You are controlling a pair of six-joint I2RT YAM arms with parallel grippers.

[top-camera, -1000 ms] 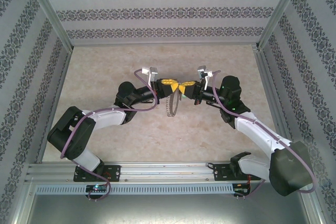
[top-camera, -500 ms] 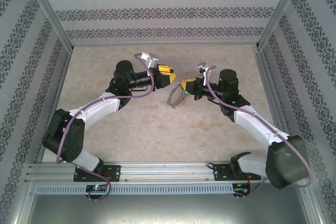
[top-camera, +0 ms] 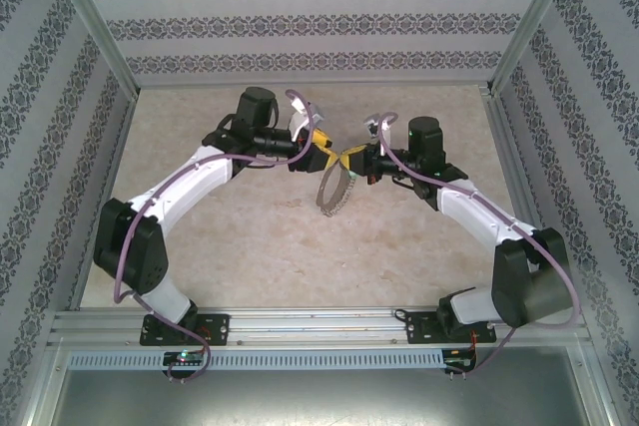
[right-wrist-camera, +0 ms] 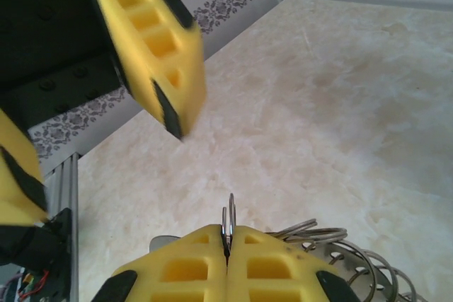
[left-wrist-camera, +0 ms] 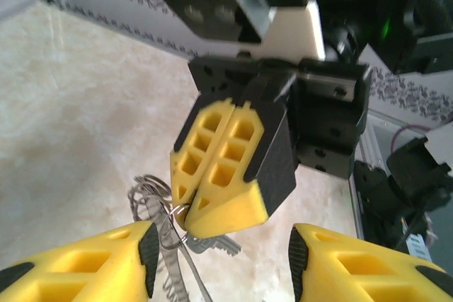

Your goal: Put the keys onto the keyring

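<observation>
The keyring [top-camera: 334, 192] is held off the table [top-camera: 250, 256], above its middle and somewhat toward the far edge. It is clamped at its top wire by the right gripper [right-wrist-camera: 226, 242], whose fingers are pressed together on the thin metal. The rest of the hoop hangs below.

The left gripper [left-wrist-camera: 223, 252] is positioned just beside the right one. Its fingers are spread apart and nothing is held between them.

A grey metal piece [left-wrist-camera: 211, 245] is seen beneath the ring wire, but it is too indistinct to be identified. Whether a key is already on the ring cannot be told.

The task is judged incomplete. The ring is presented, but no key is carried by the free gripper. A key remains to be grasped and threaded onto the wire.
</observation>
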